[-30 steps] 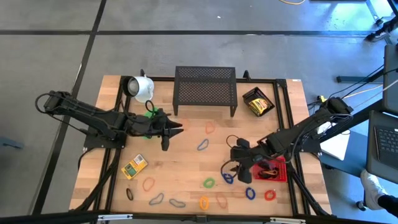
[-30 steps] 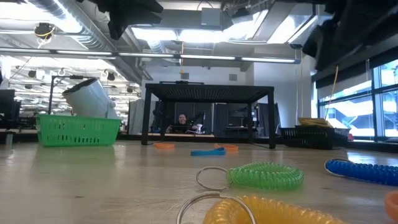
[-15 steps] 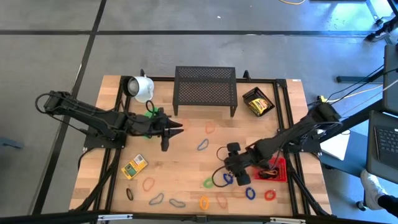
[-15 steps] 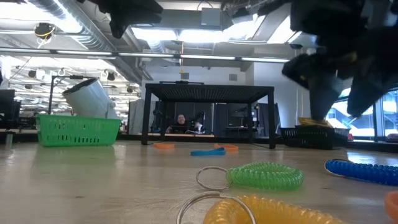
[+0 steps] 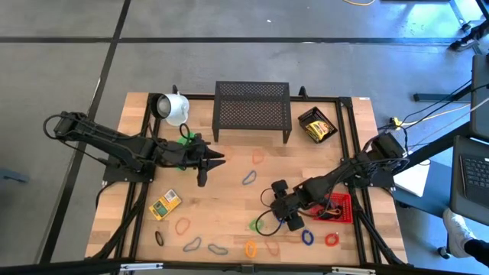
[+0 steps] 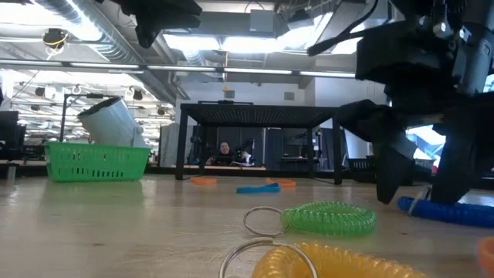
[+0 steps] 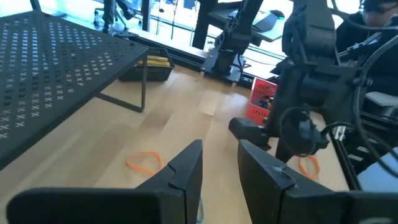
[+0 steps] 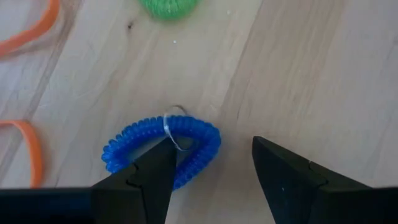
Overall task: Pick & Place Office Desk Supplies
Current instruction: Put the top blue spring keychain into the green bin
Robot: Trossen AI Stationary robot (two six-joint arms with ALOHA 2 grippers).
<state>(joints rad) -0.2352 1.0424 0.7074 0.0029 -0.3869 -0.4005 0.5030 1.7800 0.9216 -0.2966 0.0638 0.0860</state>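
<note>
Bare wood is lying open in the middle of the table point(image 5: 229, 191), between the two arms. The black mesh shelf point(image 5: 252, 111) is blocking the far middle. Along the near edge, scattered loops point(image 5: 218, 249) are crowding the way, with a yellow box point(image 5: 164, 205) sitting near left.

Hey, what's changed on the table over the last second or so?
The right gripper turned and dropped low over the blue coil loop, jaws open astride it, nothing gripped yet. The left gripper stayed hovering near the green basket, empty. The loops, the yellow box and the mug haven't moved.
</note>
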